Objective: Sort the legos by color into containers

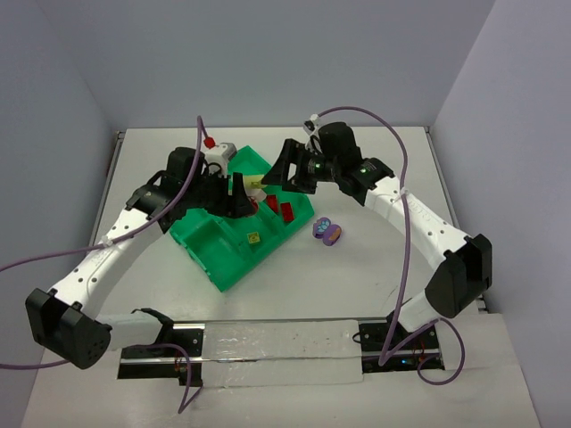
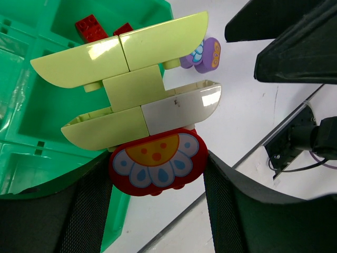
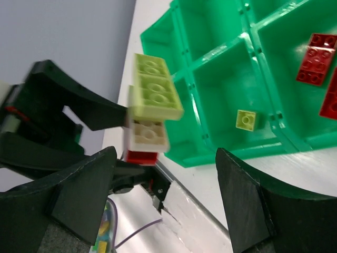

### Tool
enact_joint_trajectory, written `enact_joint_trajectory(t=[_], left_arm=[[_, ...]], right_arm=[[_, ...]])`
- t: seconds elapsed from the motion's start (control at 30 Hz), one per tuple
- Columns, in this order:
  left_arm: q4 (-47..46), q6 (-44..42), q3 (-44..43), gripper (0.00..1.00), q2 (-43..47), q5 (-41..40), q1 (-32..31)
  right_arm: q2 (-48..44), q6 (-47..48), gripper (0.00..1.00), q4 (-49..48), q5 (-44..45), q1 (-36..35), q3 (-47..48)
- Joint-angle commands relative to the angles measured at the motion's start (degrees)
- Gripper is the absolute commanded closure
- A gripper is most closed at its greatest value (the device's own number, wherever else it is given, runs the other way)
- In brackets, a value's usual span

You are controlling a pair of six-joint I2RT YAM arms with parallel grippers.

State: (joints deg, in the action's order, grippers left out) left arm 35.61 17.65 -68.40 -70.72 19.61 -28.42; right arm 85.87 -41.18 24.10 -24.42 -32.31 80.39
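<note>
Stack of legos (image 2: 138, 87) tight in left end effector (image 2: 157, 166); right end effector (image 3: 166, 155) wide open nearby.

Yellow-green stack (image 2: 131, 79) on red flower piece (image 2: 155, 163), green tray (image 1: 234, 259) holding red bricks (image 3: 316, 58), perhaps two purple pieces (image 1: 326, 231) beside

Bright, even light; soft shadows on the table (image 1: 357, 276), glare on the pale legos (image 2: 131, 87), right wrist view blurred.

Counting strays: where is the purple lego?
In the top view, the purple lego lies on the table just right of the green tray, not touching it.
</note>
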Motion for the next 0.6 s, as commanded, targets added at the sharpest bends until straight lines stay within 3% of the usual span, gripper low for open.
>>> enact_joint_trajectory(t=[0.0,0.57], left_arm=[[-3.65,-0.66,-3.50,1.00,-1.72,-1.90,-1.91],[-3.71,-0.60,-3.67,1.00,-0.07,-4.36,-3.23]], right_arm=[[0.82,-2.05,0.17,-6.66,-2.99,-0.65,-0.15],[6.47,-5.30,0.18,-11.20,-4.09,-0.70,-0.51]])
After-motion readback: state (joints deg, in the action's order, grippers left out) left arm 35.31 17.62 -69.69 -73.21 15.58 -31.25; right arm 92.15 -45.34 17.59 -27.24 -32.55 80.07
